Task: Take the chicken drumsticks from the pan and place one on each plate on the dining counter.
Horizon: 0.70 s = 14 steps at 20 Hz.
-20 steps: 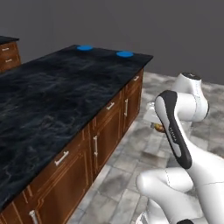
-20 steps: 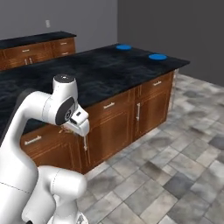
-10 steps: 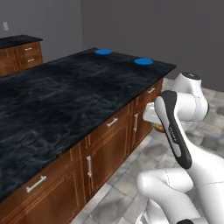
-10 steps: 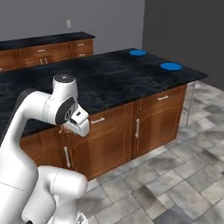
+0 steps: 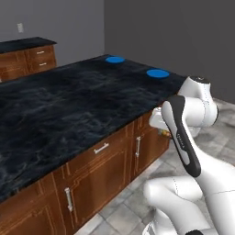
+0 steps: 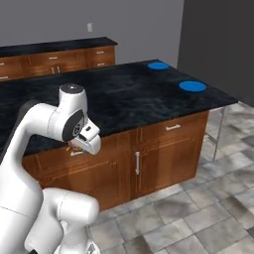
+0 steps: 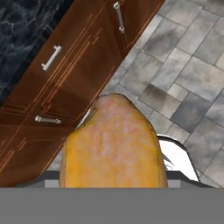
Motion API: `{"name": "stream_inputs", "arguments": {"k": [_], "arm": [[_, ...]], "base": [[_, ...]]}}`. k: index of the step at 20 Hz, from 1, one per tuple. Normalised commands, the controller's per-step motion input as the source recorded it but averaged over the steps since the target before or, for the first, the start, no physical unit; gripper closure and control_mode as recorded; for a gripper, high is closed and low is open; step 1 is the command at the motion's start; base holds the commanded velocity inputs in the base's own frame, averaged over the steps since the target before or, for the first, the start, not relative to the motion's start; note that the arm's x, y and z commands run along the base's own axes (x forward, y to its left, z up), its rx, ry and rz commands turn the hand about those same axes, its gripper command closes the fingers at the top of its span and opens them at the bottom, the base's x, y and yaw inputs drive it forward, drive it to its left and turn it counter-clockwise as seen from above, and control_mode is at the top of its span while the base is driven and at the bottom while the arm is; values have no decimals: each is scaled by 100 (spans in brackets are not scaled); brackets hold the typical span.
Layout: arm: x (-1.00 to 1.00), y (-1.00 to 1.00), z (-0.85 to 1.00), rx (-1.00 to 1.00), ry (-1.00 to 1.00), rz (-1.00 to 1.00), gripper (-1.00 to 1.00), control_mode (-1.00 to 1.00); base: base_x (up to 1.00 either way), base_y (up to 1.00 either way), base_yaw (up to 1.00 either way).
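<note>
The claw (image 6: 77,147) grips a golden drumstick (image 7: 113,144), held beside the island's wooden cabinets (image 6: 158,151) over the tiled floor (image 7: 183,65). Since a second ago the base has driven along the dining counter (image 5: 69,105), so the whole view has shifted. Both blue plates (image 5: 157,73) (image 6: 192,86) lie bare at the counter's far end.

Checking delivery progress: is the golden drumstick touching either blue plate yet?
Apart. The hand view shows the drumstick over the floor beside the cabinets; the right base view shows both plates bare on the counter.
</note>
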Motion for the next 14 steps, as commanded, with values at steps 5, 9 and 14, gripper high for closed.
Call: {"name": "stream_inputs", "arguments": {"k": [5,9,14], "arm": [[0,0,0,0,0,0,100,100],[0,0,0,0,0,0,100,100],[0,0,0,0,0,0,100,100]], "base": [[85,-100,27],[83,-100,29],[82,-100,31]]}}
